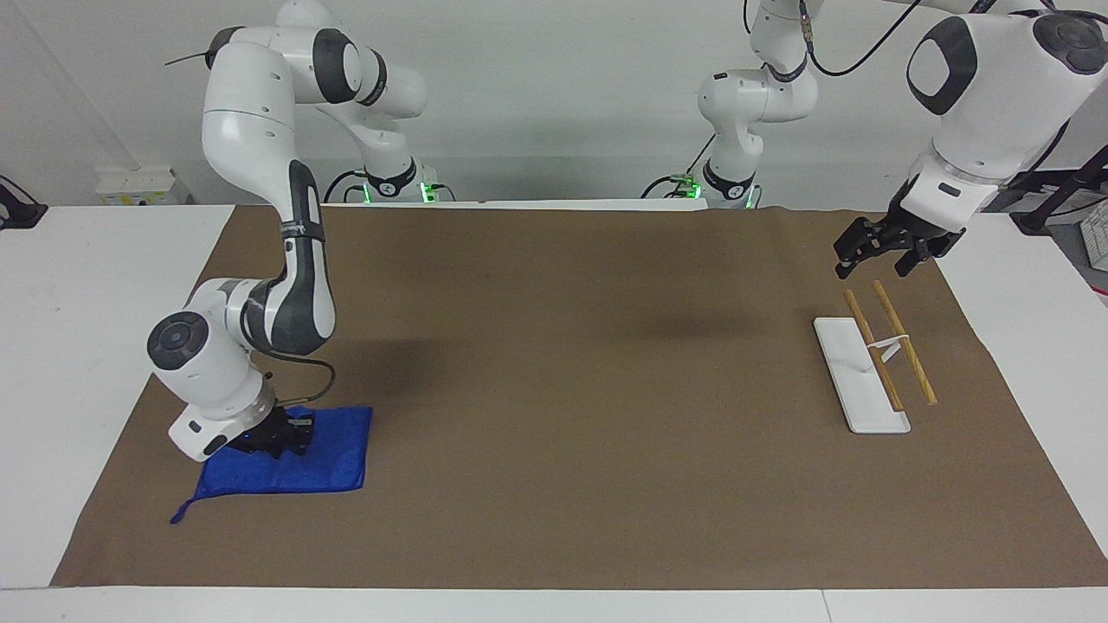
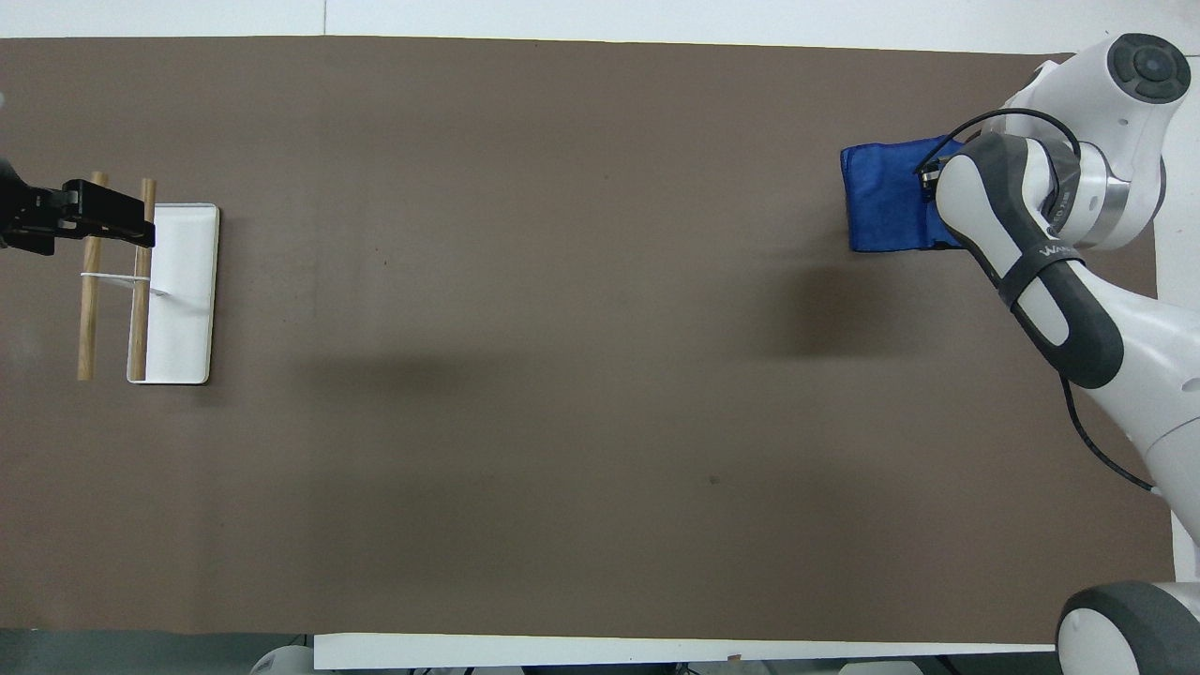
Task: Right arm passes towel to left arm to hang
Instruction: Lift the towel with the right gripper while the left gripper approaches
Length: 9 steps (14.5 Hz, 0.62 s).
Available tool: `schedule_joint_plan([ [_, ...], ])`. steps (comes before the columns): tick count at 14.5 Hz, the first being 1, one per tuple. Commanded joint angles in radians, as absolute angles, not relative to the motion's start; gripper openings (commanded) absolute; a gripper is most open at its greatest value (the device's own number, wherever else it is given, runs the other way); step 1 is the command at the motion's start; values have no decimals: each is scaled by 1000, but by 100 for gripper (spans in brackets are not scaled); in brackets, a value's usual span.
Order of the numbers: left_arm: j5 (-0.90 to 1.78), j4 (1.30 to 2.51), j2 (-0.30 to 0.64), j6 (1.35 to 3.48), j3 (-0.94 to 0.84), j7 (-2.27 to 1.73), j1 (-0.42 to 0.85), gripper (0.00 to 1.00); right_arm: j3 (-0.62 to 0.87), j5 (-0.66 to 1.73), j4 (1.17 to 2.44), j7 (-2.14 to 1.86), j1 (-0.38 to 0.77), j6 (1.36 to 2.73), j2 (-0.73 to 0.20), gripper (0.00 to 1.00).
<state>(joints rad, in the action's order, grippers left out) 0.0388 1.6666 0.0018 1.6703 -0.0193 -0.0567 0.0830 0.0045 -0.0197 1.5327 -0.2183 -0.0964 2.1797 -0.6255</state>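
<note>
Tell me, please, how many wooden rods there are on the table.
2. Both wooden rods lie side by side at the left arm's end of the table, joined by a thin white crosspiece beside the white tray; the first rests partly on the tray. None seems hidden.

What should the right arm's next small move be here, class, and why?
Probably a short lift straight up. The right claw is down on the towel, whose cloth is bunched toward it, so it looks gripped, yet most of the towel lies on the brown mat. The left claw waits open over the wooden rack at the left arm's end.
</note>
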Motion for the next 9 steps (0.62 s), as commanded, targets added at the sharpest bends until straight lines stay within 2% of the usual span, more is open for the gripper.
schedule_joint_plan([
  [1, 18, 1660, -3, 1661, -11, -52, 95, 99, 12, -5, 1519, -242, -101, 2119, -632, 1],
  [5, 18, 1660, -2, 1667, -11, -51, 95, 99, 49, 105, 1388, -194, -103, 1831, -601, 0],
  [9, 21, 1658, 2, 1684, -21, -66, 95, 99, 83, 283, 1384, 10, -75, 1694, -528, 0],
])
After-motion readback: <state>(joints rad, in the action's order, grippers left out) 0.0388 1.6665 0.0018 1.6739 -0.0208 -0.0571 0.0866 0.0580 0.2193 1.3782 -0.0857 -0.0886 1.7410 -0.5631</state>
